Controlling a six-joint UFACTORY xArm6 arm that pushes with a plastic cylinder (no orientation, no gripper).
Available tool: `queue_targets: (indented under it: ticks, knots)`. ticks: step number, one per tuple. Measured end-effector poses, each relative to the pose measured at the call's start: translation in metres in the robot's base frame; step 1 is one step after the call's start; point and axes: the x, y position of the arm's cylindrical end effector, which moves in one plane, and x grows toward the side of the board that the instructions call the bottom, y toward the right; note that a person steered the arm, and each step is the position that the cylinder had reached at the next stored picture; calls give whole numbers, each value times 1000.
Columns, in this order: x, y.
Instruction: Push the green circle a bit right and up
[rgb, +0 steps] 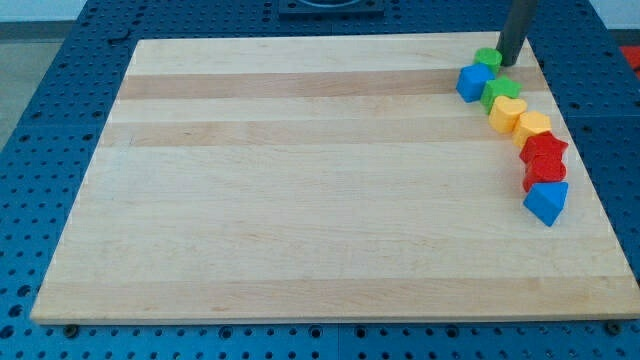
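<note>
The green circle (487, 58) sits near the board's top right corner. My tip (508, 64) stands right beside it, on its right side, touching or nearly touching it. Just below the circle a blue cube (473, 82) and a green star-like block (501, 92) begin a curved row that runs down the right edge.
The row goes on with a yellow heart (507, 113), a yellow hexagon-like block (532, 128), a red star (544, 150), a red block (543, 174) and a blue triangle (547, 202). The wooden board (300, 180) ends close to the circle's top and right.
</note>
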Motion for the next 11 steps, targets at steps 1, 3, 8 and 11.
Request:
queue_targets:
  ticks: [1, 3, 8, 11]
  knots:
    - [0, 13]
    - [0, 46]
    - [23, -54]
    - [22, -142]
